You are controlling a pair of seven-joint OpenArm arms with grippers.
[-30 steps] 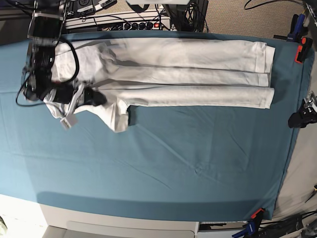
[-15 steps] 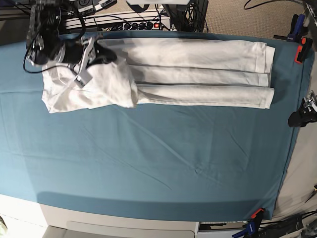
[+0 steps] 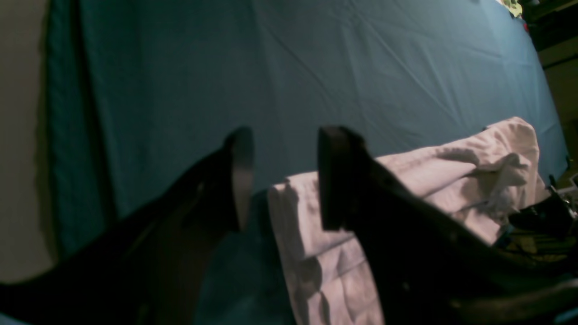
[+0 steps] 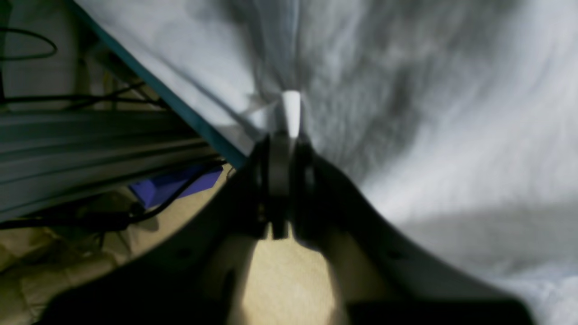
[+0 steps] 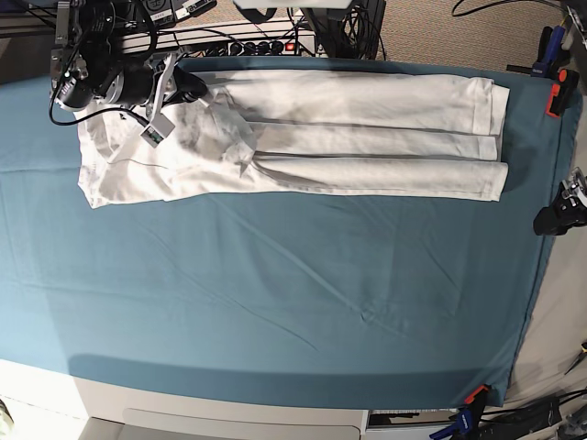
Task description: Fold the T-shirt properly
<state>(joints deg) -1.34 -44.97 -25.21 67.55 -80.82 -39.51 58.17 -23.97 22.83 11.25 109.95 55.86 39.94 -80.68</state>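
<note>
One right gripper (image 5: 194, 87) touching T-shirt (image 5: 367, 137), blurred

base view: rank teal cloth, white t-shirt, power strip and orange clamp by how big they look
1. teal cloth
2. T-shirt
3. power strip, partly hidden by cables
4. orange clamp

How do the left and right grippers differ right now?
The left gripper hangs off the T-shirt's hem end, jaws apart and empty; the right gripper sits over the collar end, jaws nearly together at the fabric. Whether the right one grips it is unclear. Both are dark.
</note>
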